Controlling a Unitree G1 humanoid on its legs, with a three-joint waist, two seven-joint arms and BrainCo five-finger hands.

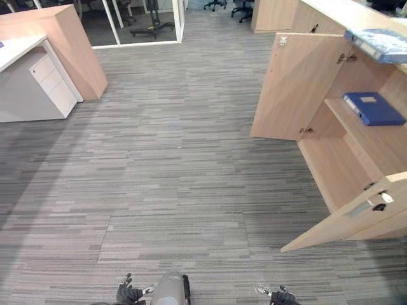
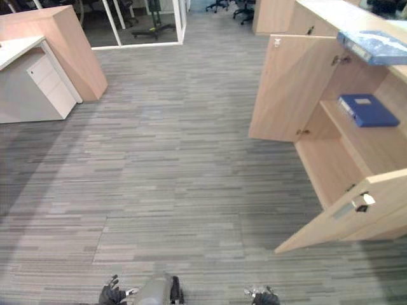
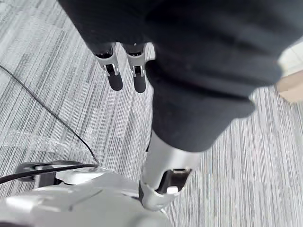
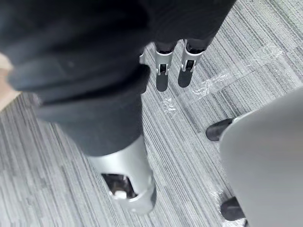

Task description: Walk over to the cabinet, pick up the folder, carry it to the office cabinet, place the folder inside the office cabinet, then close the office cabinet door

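The left hand and right hand hang low with fingers straight, loosely together and empty, because the blue folder lies on a shelf in the open cabinet, well beyond the right fingertips.

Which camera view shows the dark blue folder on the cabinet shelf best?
The right eye view: the dark blue folder lies whole on the shelf of the open cabinet, away from the picture's edge. The left eye view shows it too, nearer the edge. Both wrist views face the carpet.
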